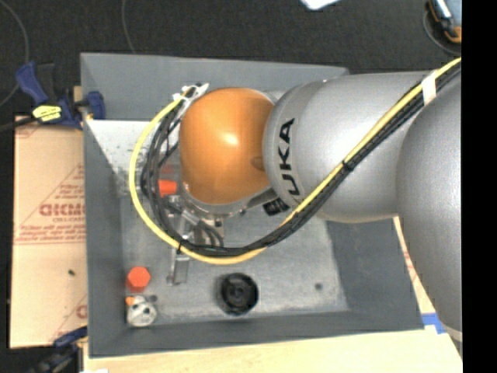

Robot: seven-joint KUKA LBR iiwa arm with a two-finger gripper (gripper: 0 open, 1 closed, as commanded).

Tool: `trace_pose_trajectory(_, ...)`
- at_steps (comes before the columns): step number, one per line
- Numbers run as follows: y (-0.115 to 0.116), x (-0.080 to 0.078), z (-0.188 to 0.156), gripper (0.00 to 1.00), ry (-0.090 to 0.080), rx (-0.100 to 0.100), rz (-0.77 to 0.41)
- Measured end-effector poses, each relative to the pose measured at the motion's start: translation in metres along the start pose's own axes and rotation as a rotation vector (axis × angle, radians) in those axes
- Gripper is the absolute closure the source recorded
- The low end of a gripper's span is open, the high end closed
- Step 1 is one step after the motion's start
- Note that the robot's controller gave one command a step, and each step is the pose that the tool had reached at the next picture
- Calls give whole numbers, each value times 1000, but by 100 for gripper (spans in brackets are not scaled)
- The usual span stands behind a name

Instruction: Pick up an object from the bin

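Grey arm (349,154), orange-capped at the wrist, angled down into bin (311,263) so its hand (180,274), opening impossible to tell, hangs just beside small orange cap (138,277), the likeliest pick, with silver piece (140,311) and black disc (237,294) near.

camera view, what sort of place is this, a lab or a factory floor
Probably a robotics lab's bin-picking test cell: a KUKA arm reaches over a grey metal bin holding a few small loose things, such as a black round cap and a small orange piece.
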State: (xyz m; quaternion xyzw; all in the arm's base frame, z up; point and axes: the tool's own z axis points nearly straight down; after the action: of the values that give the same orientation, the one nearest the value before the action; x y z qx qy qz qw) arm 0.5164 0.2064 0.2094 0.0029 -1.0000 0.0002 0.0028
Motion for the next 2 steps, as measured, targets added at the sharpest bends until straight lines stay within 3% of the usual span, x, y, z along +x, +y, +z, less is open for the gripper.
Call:
trace_pose_trajectory(1,-1,-2,-5,0,-8,-2,6)
trace_pose_trajectory(2,-42,-7,62,0,-6,0,-150)
